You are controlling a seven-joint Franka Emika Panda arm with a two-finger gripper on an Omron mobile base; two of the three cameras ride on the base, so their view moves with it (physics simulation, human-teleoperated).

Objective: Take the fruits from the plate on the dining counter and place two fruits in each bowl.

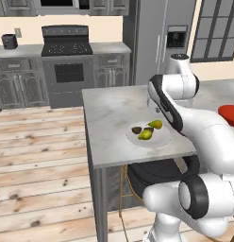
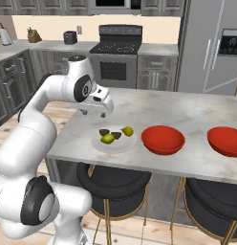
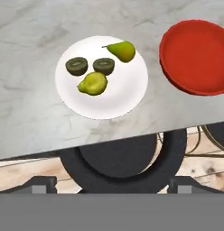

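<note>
White and flat, the plate [image 3: 101,77] sits near the front edge of the dining counter [image 2: 197,115] and holds all four fruits: two pears [image 3: 121,50] and two dark rounded pieces [image 3: 77,66] (close together toward one side). We see two red bowls, the near bowl [image 2: 163,139] just beside the plate and the far bowl [image 2: 227,140] well apart from it. We find the gripper [image 2: 105,111] above the counter beside the plate; it is open.
</note>
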